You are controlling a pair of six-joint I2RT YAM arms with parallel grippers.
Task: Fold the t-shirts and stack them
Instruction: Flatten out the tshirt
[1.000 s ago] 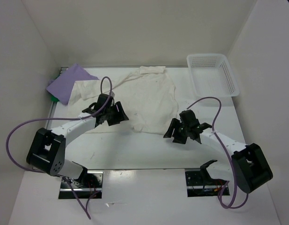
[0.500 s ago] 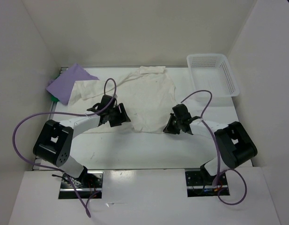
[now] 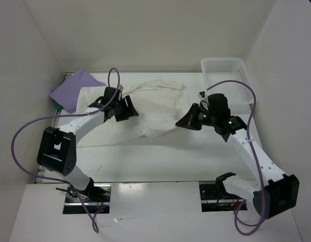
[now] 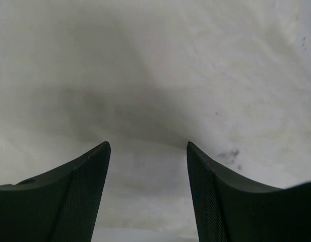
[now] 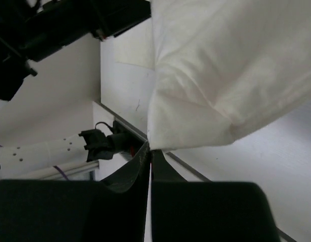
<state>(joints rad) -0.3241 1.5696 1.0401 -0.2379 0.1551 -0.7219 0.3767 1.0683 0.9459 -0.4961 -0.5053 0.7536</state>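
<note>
Three garments show on the table (image 3: 160,156), the white one not folded yet: one white t-shirt (image 3: 160,108) lies rumpled at the centre and one purple t-shirt (image 3: 74,88) sits folded on a green one at ten o'clock, so the stack is already begun and the white t-shirt's folding appears to lie ahead. The right gripper (image 3: 181,123), fingers pinched tight on the white t-shirt's hem at its four o'clock corner, holds that edge raised. The left gripper (image 3: 126,110) hovers with jaws apart and empty over the cloth's nine o'clock side, and one white basket (image 3: 223,60) stands at two o'clock.
</note>
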